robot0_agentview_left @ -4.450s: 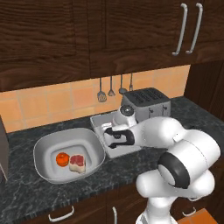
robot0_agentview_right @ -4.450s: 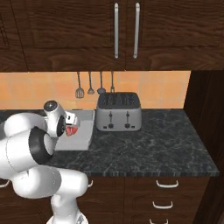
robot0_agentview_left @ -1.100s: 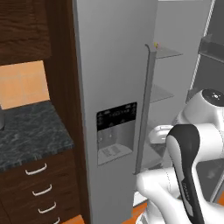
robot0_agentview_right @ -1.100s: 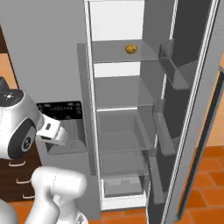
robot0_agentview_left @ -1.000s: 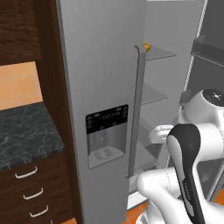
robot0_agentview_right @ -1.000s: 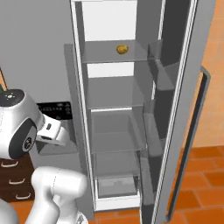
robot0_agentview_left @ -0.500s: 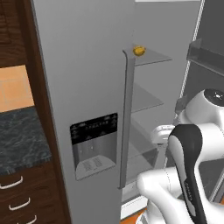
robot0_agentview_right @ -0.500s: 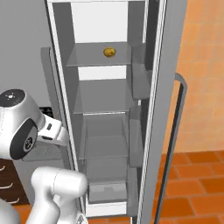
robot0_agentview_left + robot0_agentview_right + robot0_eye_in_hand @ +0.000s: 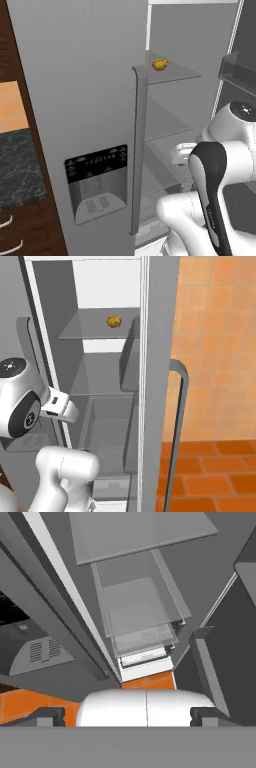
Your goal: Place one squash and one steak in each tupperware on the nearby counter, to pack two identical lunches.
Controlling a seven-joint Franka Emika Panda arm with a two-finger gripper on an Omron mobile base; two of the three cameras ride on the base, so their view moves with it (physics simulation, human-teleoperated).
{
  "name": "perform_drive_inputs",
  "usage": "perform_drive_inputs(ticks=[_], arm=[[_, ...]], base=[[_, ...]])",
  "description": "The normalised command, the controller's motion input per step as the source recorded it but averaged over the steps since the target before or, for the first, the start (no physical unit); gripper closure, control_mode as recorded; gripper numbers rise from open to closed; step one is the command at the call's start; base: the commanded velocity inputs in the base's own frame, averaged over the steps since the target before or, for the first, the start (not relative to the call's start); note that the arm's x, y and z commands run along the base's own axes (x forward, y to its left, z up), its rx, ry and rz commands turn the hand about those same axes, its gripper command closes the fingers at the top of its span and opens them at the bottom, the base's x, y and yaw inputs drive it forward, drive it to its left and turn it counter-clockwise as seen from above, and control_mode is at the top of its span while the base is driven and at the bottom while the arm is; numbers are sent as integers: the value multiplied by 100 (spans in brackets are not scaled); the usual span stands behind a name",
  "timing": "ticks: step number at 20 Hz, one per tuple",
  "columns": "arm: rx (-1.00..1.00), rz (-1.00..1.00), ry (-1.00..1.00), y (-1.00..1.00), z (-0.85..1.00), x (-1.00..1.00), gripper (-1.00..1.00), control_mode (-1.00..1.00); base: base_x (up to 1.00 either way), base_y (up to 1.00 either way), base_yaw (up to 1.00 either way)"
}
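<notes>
We face the open fridge [image 9: 155, 356]; our gripper [image 9: 127, 714] is wide and empty, the squash [image 9: 114, 321] high above it, next to reach.

Even flat rendered light, soft shadows inside fridge [image 9: 100, 406], no glare, sharp.

Glossy white rounded arm [image 9: 235, 150] — black joint bands, caps.

Both base views face the open refrigerator [image 9: 100, 100] from behind the arm, sharing its shelves [image 9: 95, 326]. The hand view looks down close at its lower drawers [image 9: 140, 617].
</notes>
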Motion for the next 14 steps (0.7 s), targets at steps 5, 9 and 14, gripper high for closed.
perform_drive_inputs(ticks=[5, 9, 14], arm=[[0, 0, 0, 0, 0, 8, -100, -100], [1, 0, -22, 1, 18, 8, -100, -100], [7, -13, -41, 10, 95, -1, -100, -100]], base=[[6, -14, 5], [0, 0, 0], [0, 0, 0]])
